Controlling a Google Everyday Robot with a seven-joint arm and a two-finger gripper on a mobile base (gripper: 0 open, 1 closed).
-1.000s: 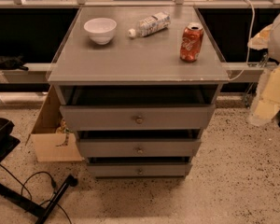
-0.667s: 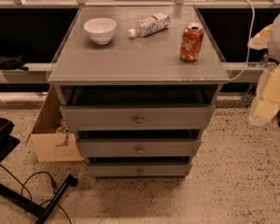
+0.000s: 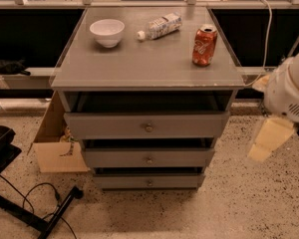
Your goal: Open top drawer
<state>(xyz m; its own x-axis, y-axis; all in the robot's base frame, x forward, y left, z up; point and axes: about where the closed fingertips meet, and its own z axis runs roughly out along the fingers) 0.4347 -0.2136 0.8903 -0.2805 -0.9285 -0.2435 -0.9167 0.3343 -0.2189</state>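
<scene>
The top drawer [image 3: 114, 126] is the highest and widest of three grey fronts in the cabinet [image 3: 139, 66] at the middle of the view, with a small round knob [image 3: 148, 128] at its centre. A dark gap shows between its upper edge and the cabinet's flat top. Below it sit the middle drawer [image 3: 114, 159] and then the bottom drawer [image 3: 119, 182], each narrower and shorter-fronted, each with its own small knob. On the cabinet's top a white bowl [image 3: 107, 32] stands at the back left. A clear bottle [image 3: 160, 26] with a white cap lies on its side just right of the bowl. A red can [image 3: 204, 45] stands upright near the right edge, apart from both. The gripper [image 3: 263, 148] hangs at the far right of the view, a cream-coloured piece under the white rounded arm [image 3: 289, 91]. It is off the cabinet's right side, about level with the top and middle drawers, touching nothing. The claw is parted. A brown cardboard box [image 3: 55, 151] rests on the speckled floor [image 3: 229, 208] against the cabinet's left side. A black stand [image 3: 25, 215] and a cable [image 3: 32, 192] lie in the lower left corner.
</scene>
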